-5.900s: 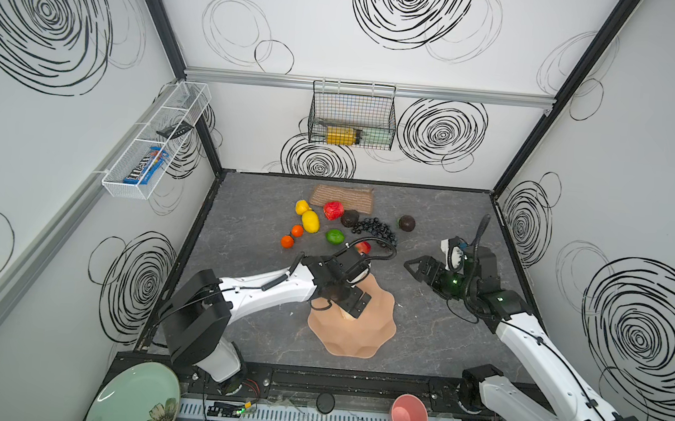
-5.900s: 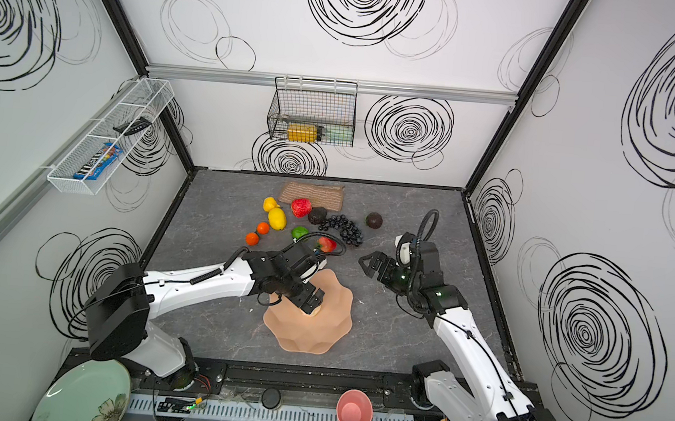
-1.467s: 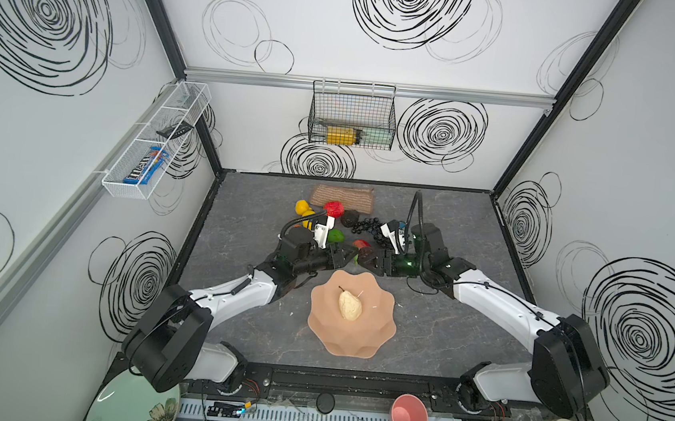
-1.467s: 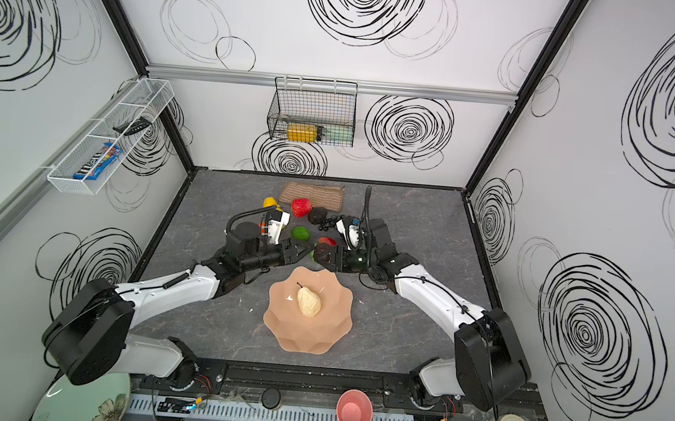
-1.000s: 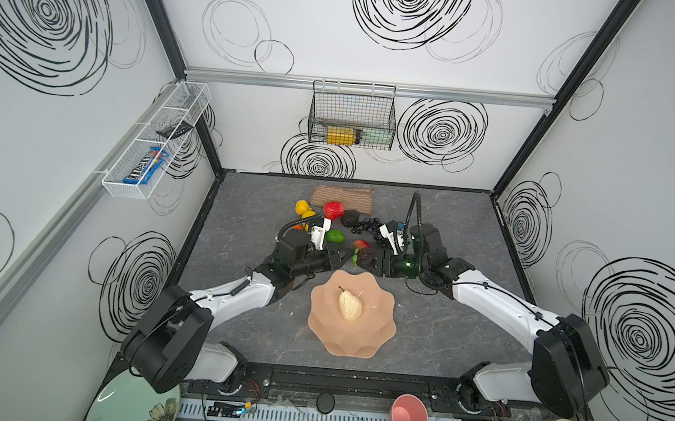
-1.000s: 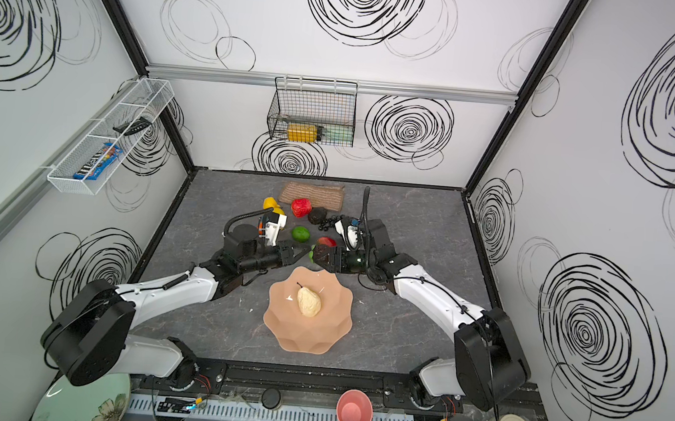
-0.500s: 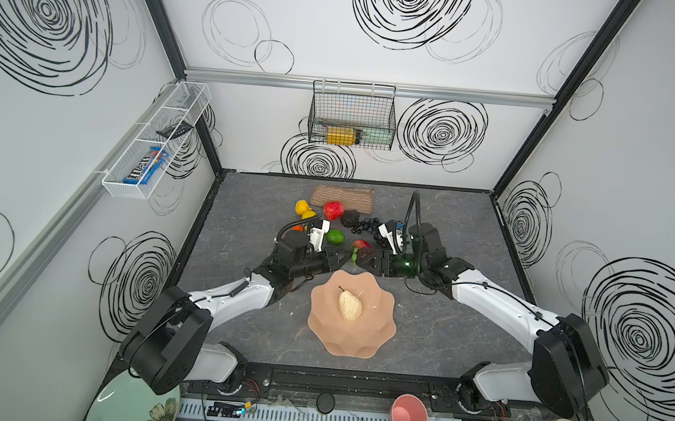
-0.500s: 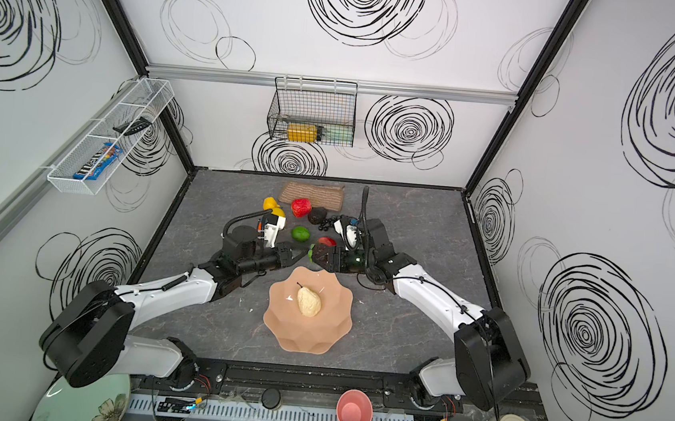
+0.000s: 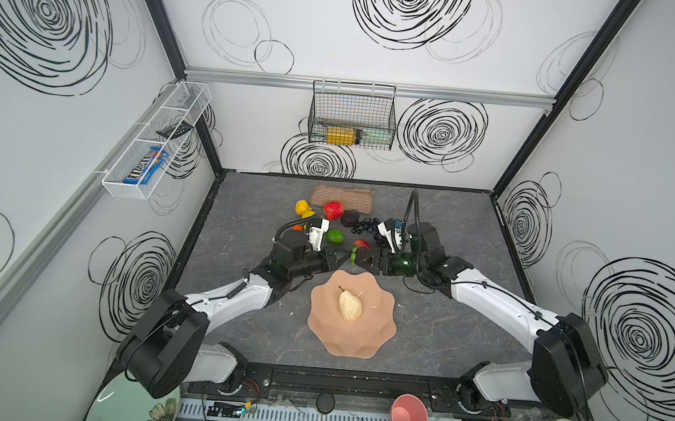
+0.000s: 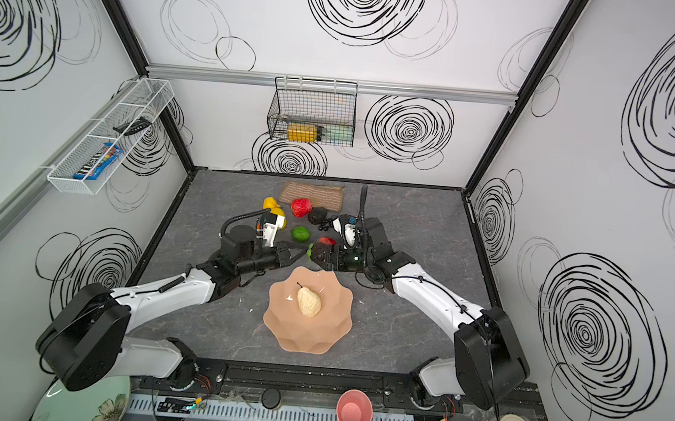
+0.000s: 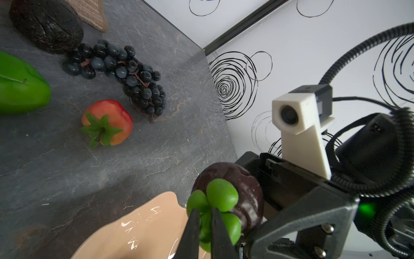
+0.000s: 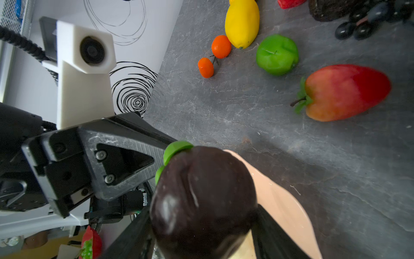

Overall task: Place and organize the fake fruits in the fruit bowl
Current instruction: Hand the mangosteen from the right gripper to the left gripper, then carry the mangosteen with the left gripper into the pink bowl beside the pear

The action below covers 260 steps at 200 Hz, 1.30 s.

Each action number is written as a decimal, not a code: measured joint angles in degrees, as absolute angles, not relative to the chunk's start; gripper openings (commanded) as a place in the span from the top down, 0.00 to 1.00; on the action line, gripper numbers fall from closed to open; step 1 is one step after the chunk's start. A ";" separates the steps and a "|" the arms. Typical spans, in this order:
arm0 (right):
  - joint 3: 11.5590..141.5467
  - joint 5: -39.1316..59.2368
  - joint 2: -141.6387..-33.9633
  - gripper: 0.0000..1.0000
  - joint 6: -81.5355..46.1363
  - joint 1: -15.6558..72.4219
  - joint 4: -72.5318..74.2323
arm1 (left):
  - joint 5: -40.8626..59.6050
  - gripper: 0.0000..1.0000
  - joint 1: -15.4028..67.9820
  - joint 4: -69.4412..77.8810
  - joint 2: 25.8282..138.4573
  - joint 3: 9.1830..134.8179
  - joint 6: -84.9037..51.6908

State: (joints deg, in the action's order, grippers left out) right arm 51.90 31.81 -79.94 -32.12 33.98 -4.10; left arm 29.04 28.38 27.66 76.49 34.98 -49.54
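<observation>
**Grey counter: one pear in the bowl, a mangosteen between two hands**

Grey marbled counter (image 9: 442, 333) fills the floor of a white booth scrawled with black spirals. At its near edge stand a small pink cup (image 9: 408, 415) and a pale green floral plate (image 9: 135, 410), both without fruit.

Next comes the fruit bowl (image 9: 357, 346), peach-pink and scalloped. It holds only a cream pear (image 9: 349, 306), lying on its side near the middle.

Both arms meet over the bowl's far rim. The left hand (image 11: 204, 215) is clenched on the green calyx (image 11: 221, 195) of a dark mangosteen (image 12: 201, 190). The right hand (image 12: 201, 224) has a jaw on either side of the fruit's body. Whether those jaws press it or merely flank it cannot be told.

The fruit's axis runs roughly level, with the calyx toward the left arm and the round end toward the right. Neither hand is nearer. The bowl's hollow lies below and toward the near side, so a short carry that way should be enough. A pinch on leaves alone looks like a thin hold.

Beyond, loose on the counter, lie a strawberry (image 11: 107, 122), a green apple (image 12: 277, 55) and a black grape bunch (image 11: 125, 74). With them are two small oranges (image 12: 221, 46), a lemon (image 12: 242, 22), a rough dark avocado (image 11: 47, 27) and a red apple (image 9: 333, 210).

Farthest back a tan woven mat (image 9: 343, 195) lies by the wall, under a hanging wire basket (image 9: 352, 117).
</observation>
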 measured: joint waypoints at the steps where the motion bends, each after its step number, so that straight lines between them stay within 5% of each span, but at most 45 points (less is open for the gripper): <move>1: 51.92 31.73 -79.94 0.20 -32.12 33.98 -4.12 | 28.99 0.90 28.38 27.49 76.44 34.98 -49.47; 56: 52.38 28.73 -78.81 0.08 -30.28 33.28 -6.26 | 22.92 0.91 29.34 12.40 73.84 39.00 -41.74; 160: 43.75 23.22 -68.36 0.07 -28.67 19.33 -6.55 | -0.34 0.93 46.24 -27.83 66.37 50.41 -26.59; 260: 42.92 24.51 -69.65 0.07 -30.94 18.06 -4.36 | -7.35 0.94 56.75 -35.70 70.30 50.39 -25.10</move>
